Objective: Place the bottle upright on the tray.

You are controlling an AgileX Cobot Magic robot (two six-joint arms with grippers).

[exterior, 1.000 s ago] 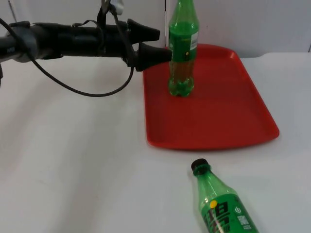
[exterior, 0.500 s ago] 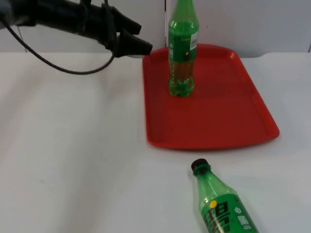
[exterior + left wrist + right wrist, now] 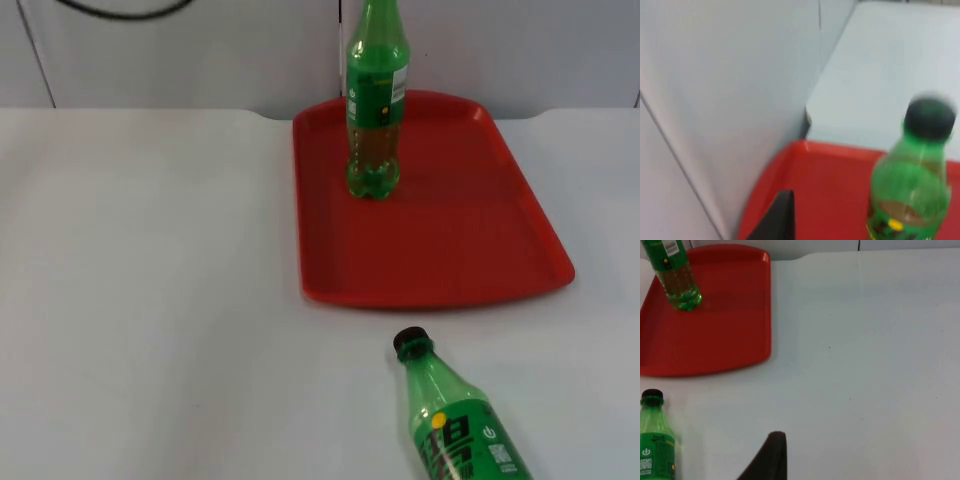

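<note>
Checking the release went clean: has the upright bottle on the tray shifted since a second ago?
No. The upright bottle stands at the same spot near the far left corner of the red tray.

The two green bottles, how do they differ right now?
The bottle on the tray stands upright on the red tray; the bottle on the table lies on its side on the white table, in front of the tray. The standing one holds some brownish liquid low down; the lying one's contents cannot be told. Both are green plastic with dark caps and labels.
</note>
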